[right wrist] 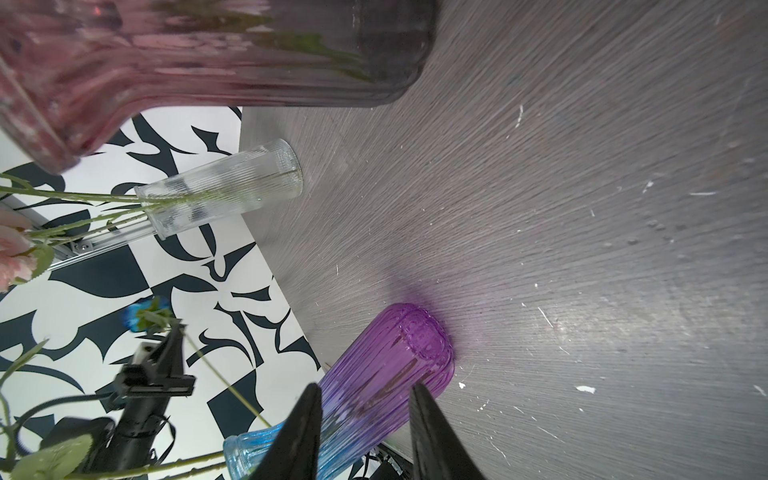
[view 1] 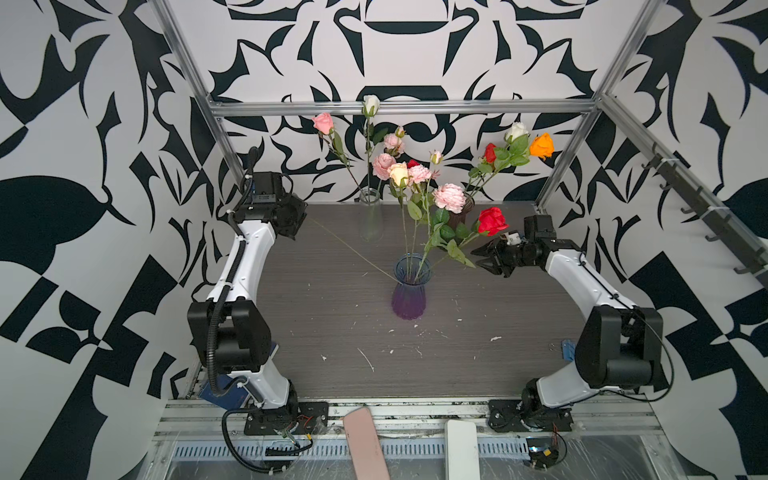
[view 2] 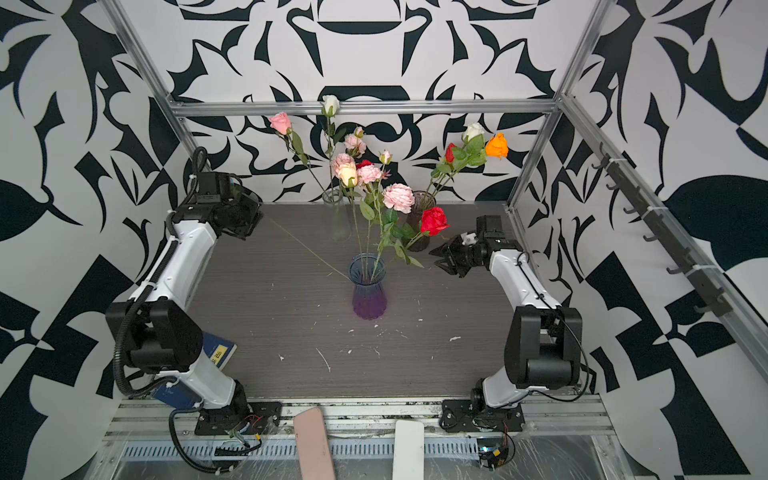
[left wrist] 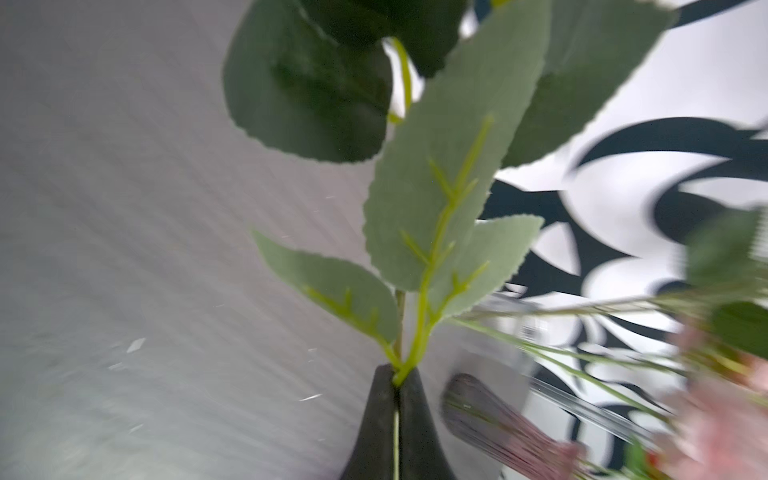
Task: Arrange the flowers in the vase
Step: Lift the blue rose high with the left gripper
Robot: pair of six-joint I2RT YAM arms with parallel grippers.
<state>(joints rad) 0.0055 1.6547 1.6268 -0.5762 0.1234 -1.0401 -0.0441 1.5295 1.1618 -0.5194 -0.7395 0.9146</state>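
Note:
The vase (view 1: pixel 409 295) (view 2: pixel 369 293) (right wrist: pixel 374 395), ribbed glass with a blue neck and purple base, stands mid-table. It holds flowers: pink ruffled blooms (view 1: pixel 449 197), a cream rose (view 1: pixel 399 174) and a red rose (view 1: pixel 492 220) leaning right. My left gripper (view 1: pixel 297 218) (left wrist: pixel 398 376) is at the back left, shut on the thin stem (view 1: pixel 353 249) of a blue flower (right wrist: pixel 135 318). The stem's far end reaches the vase rim. My right gripper (view 1: pixel 478 257) (right wrist: pixel 365 388) hangs open and empty just right of the red rose's leaves.
A clear vase (view 1: pixel 371 216) with pink and white roses and a dark vase (view 1: pixel 461 212) with red, white and orange roses stand at the back. A pink slab (view 1: pixel 365 444) and a white slab (view 1: pixel 461 449) lie on the front rail. A blue book (view 2: pixel 220 353) sits under the left arm.

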